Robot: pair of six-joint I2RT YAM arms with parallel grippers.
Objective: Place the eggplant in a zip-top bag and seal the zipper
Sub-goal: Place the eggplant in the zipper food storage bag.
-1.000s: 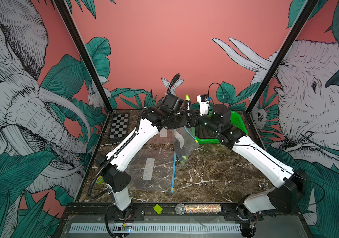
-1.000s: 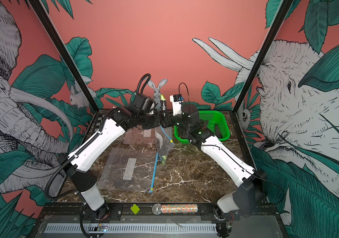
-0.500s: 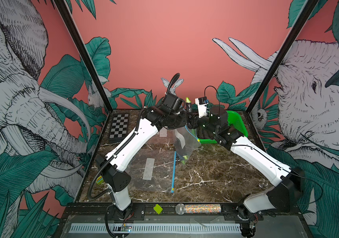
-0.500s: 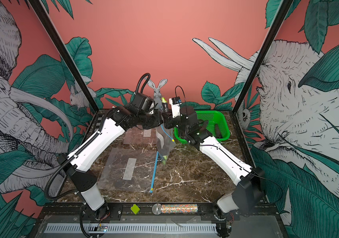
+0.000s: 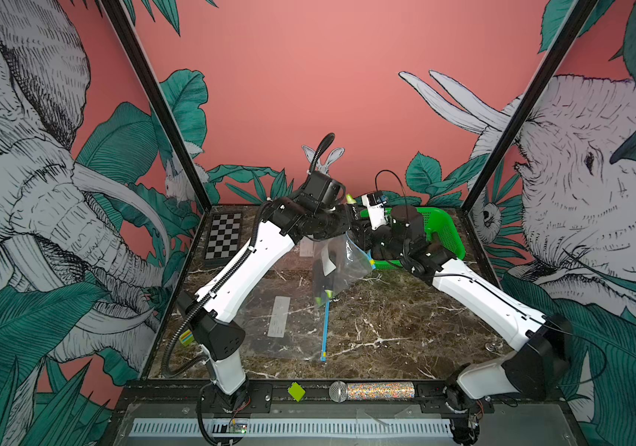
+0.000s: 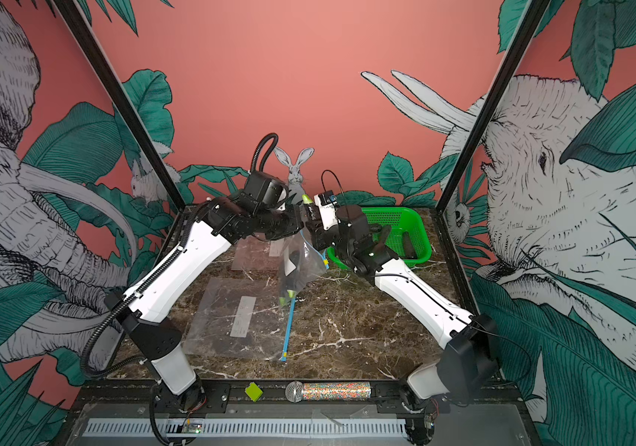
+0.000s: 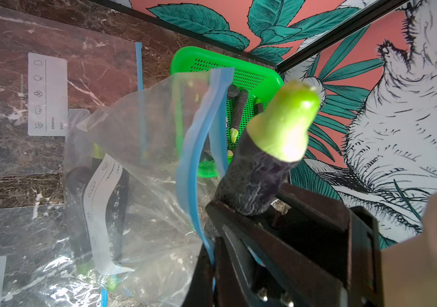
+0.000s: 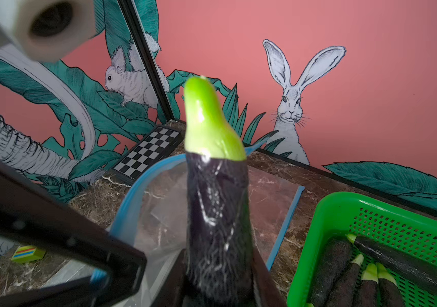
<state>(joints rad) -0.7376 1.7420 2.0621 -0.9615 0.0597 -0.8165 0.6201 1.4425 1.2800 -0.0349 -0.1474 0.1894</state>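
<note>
In both top views my left gripper [image 5: 346,228] holds a clear zip-top bag [image 5: 337,266] up off the table. In the left wrist view the gripper [image 7: 212,265] is shut on the bag's blue zipper strip [image 7: 188,170], and the bag's mouth gapes open. Dark eggplants with green tips [image 7: 116,202] lie inside it. My right gripper [image 8: 220,279] is shut on another eggplant [image 8: 217,212], purple with its green stem [image 5: 350,199] pointing up. This eggplant is right beside the bag's mouth [image 8: 132,207] and outside it.
A green basket [image 5: 444,231] with several more eggplants [image 8: 339,263] stands at the back right. Two more zip-top bags lie flat on the marble, one in the middle [image 6: 239,316] and one further back [image 6: 254,251]. A checkerboard [image 5: 223,235] sits back left, a microphone [image 5: 370,390] on the front rail.
My right gripper has moved down a little with the eggplant, closer to the left gripper and the bag's mouth. The left arm stays almost put, and the bag's lower end has swung to the left.
</note>
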